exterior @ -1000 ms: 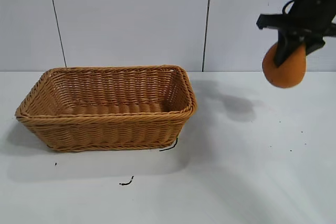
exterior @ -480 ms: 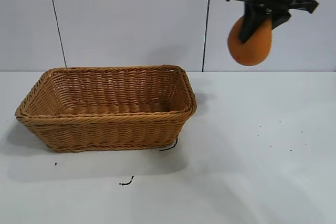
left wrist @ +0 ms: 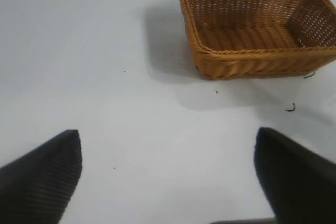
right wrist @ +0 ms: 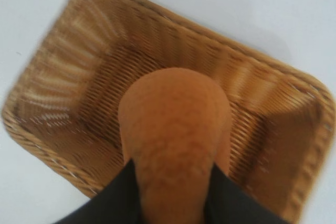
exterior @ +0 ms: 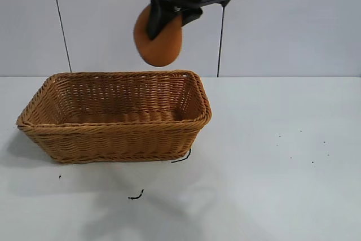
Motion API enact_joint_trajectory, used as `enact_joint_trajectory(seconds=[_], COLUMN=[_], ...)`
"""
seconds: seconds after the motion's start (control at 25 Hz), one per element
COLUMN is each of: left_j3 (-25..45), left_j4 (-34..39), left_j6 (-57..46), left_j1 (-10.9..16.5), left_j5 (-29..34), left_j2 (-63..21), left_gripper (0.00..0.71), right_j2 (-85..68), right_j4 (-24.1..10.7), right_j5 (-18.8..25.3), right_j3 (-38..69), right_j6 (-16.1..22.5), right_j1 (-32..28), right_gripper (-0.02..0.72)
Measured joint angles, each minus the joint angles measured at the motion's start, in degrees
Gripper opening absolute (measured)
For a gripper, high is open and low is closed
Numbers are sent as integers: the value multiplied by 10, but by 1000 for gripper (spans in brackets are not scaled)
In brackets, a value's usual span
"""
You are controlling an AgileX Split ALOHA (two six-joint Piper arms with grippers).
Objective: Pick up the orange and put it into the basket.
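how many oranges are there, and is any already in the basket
1. The only orange is held in the right gripper, up in the air above the basket. The basket's inside is bare in the right wrist view, so none is in it yet.

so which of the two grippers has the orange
The right gripper, up above the basket, is shut on the orange. The left gripper is open over the bare table, holding nothing.
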Motion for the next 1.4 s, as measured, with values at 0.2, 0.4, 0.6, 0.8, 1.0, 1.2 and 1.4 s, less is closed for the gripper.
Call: enact_joint_trajectory(seconds=[0.2, 0.4, 0.6, 0.8, 1.0, 1.2, 1.4], left_j3=[0, 0, 0, 0, 0, 0, 0], left_j4=[0, 0, 0, 0, 0, 0, 0], left_j6=[0, 0, 0, 0, 0, 0, 0], left_j1=[0, 0, 0, 0, 0, 0, 0], left_j5=[0, 0, 0, 0, 0, 0, 0], left_j2=[0, 0, 0, 0, 0, 0, 0], left_gripper=[639, 639, 639, 639, 639, 639, 639], right_j2=[64, 132, 146, 140, 114, 103, 100], right_j4=[1, 0, 0, 0, -5, -17, -56], right_j5=[-51, -101, -101, -96, -49, 73, 153], right_j3=[0, 0, 0, 0, -11, -92, -146], right_j6=[8, 8, 8, 8, 8, 8, 15], right_j1=[30, 30, 30, 30, 23, -29, -101], right_gripper=[159, 162, 307, 615, 635, 635, 635])
